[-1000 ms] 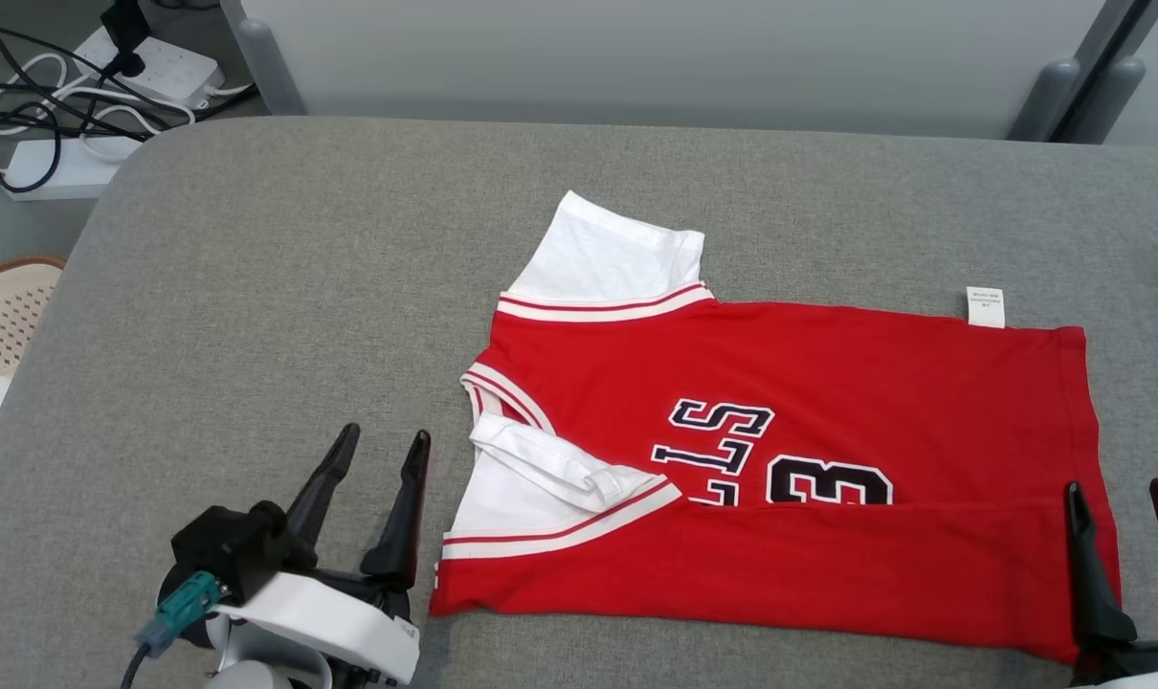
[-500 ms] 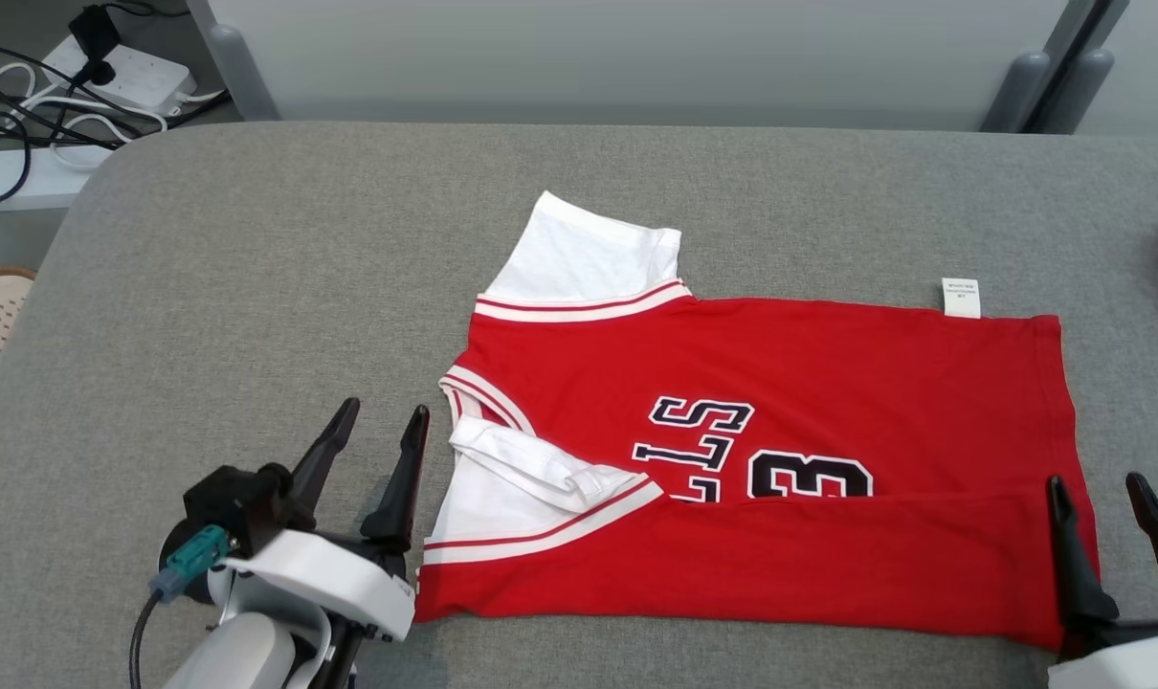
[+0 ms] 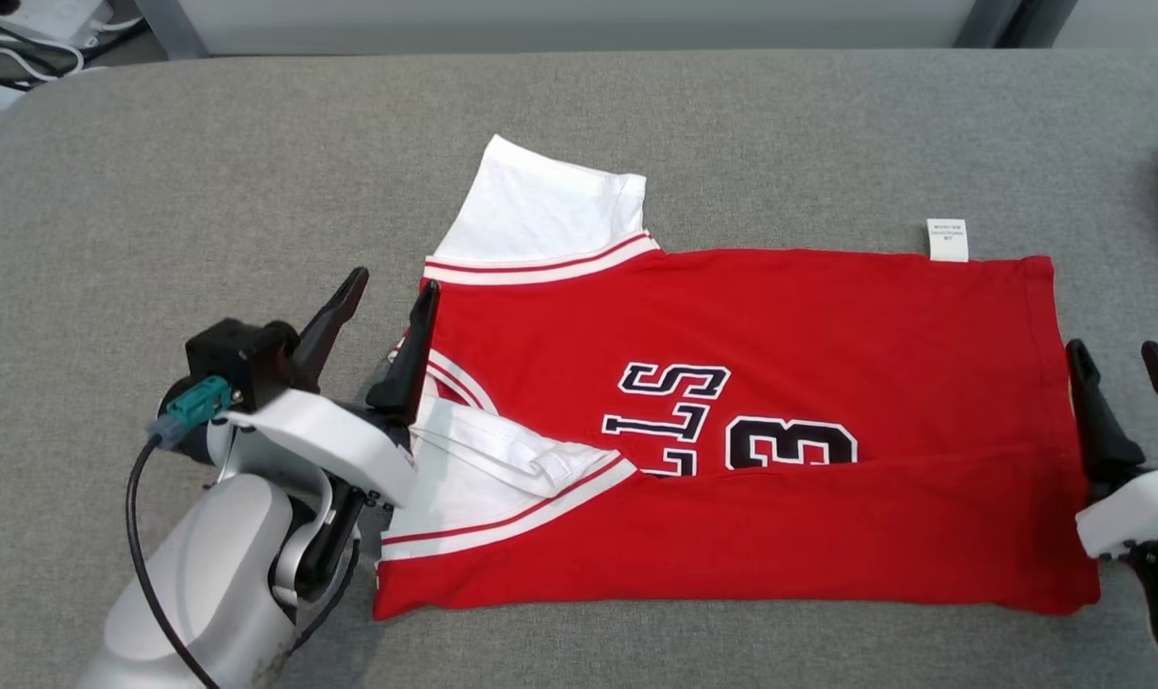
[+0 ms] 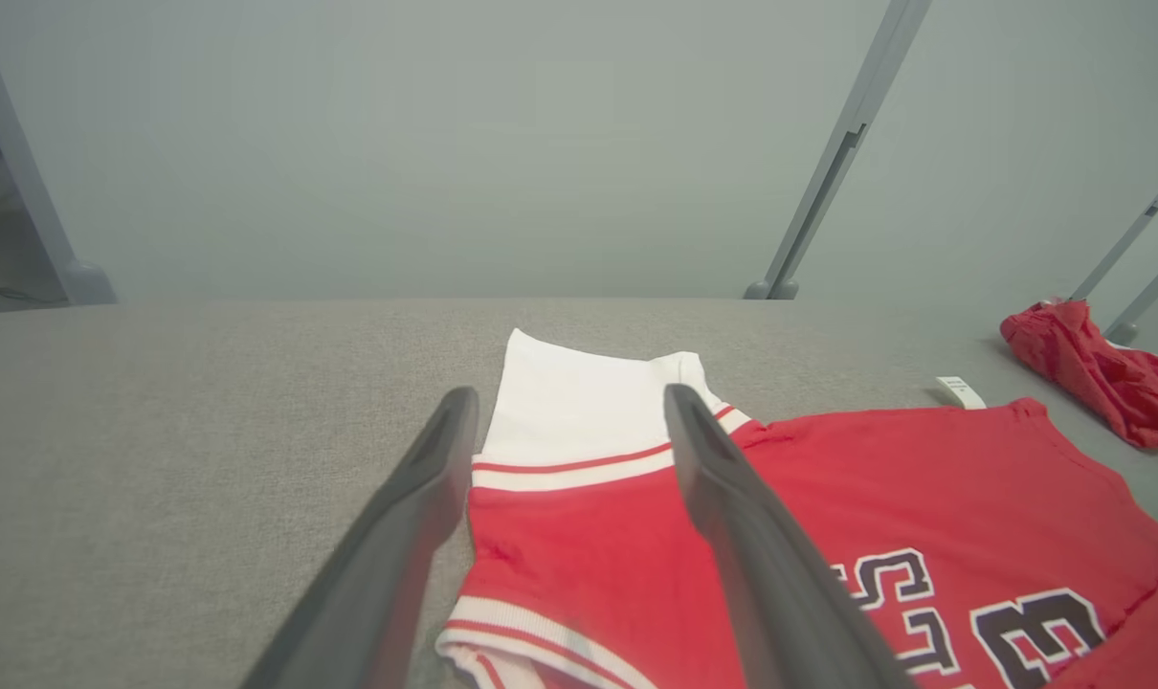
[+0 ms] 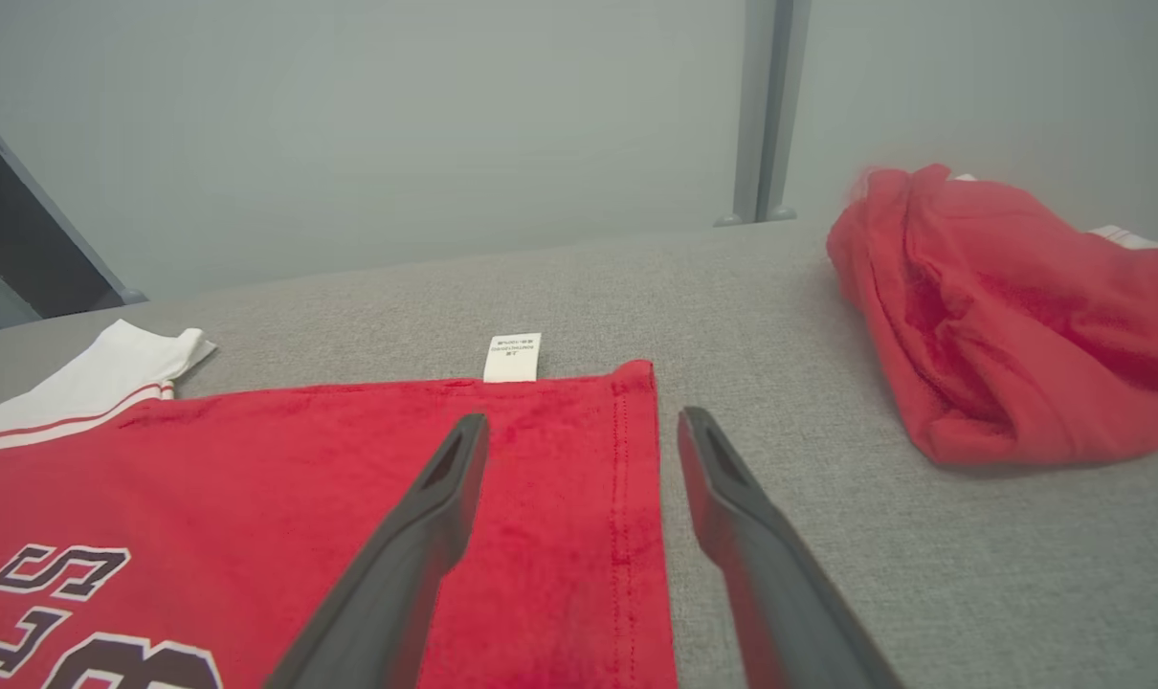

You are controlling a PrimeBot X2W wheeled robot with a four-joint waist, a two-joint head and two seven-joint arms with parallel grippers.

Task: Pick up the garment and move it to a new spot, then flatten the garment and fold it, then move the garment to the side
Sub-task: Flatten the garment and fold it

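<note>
Left gripper has its two dark fingers spread apart with nothing between them, straddling the collar end of the garment; the right gripper is likewise wide and empty, straddling the hem edge. Whether either touches the cloth I cannot tell. Underneath lies a broad grey fabric-covered table. A crumpled red cloth heap sits at the table's far right, apart from the hem. White cables and a power strip lie beyond the far left corner. Mid-table, the red short-sleeved jersey lies flat, its near edge folded over the black-and-white lettering. One white sleeve points away; the other is tucked inward. A small white label sticks out near the hem.
</note>
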